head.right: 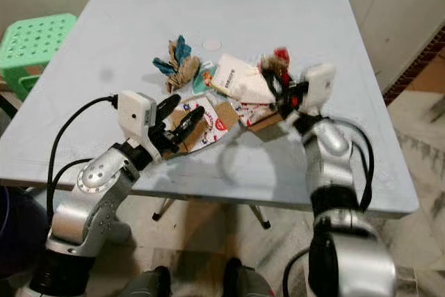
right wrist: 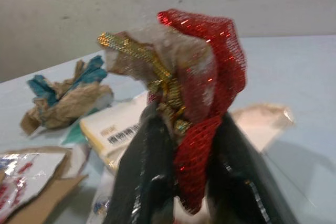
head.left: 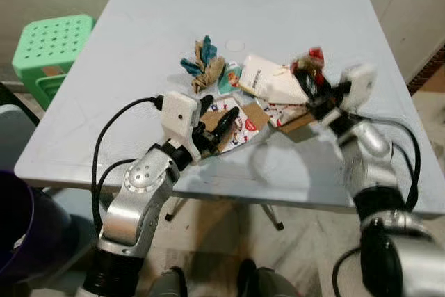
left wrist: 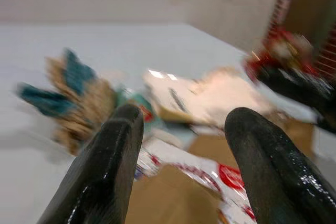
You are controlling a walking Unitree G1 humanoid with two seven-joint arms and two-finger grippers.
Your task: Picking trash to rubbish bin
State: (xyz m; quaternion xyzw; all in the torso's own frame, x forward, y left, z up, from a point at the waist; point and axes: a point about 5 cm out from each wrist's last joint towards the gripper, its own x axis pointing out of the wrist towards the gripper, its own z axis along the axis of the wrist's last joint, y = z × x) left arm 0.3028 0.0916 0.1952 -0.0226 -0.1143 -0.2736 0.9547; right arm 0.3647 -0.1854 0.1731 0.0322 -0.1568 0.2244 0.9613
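Right wrist view: crinkly red mesh wad (right wrist: 202,103).

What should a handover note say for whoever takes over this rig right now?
Right gripper: shut on the red mesh wrapper, lifted just above the pile.
Left gripper: open, fingers low over the printed cardboard packaging, gripping nothing.
On the table: crumpled teal-and-brown paper, a white packet, cardboard scraps.
Done: one piece grasped. A light scrap visibly binned.
Left: carry the mesh to the rubbish bin, then clear the rest of the pile.
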